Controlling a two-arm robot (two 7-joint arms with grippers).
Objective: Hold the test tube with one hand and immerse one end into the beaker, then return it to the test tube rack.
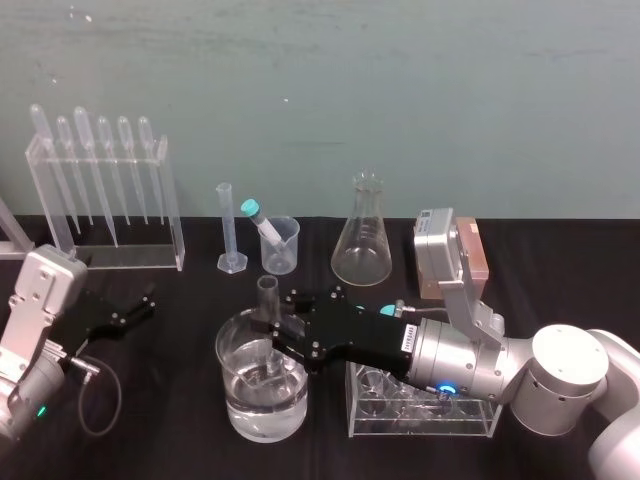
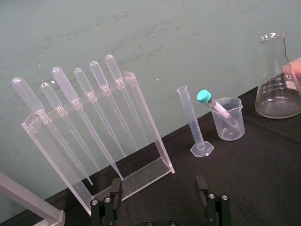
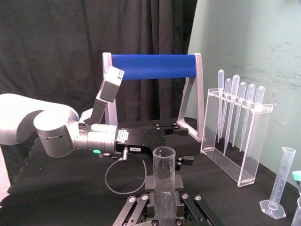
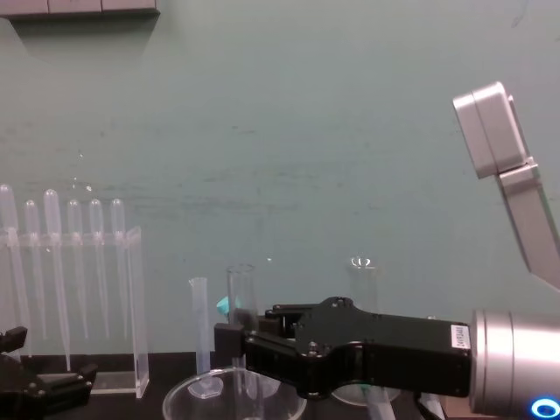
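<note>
Black-draped counter (image 1: 180, 440) against a teal wall (image 1: 400, 80), with the dip under way.
The right hand (image 1: 272, 315) is clamped on the test tube (image 1: 268, 293) and holds it upright inside the beaker (image 1: 238, 410). The tube's lower end seems to be at or in the water, so the immersion looks done or nearly so. Left to do: lift it out and set it in the clear rack (image 1: 478, 255) under the right arm. The left hand (image 1: 140, 306) rests idle at the counter's left, fingers spread.

Right gripper (image 1: 268, 322) extended, clamped, left gripper (image 1: 148, 300) idle, spread
</note>
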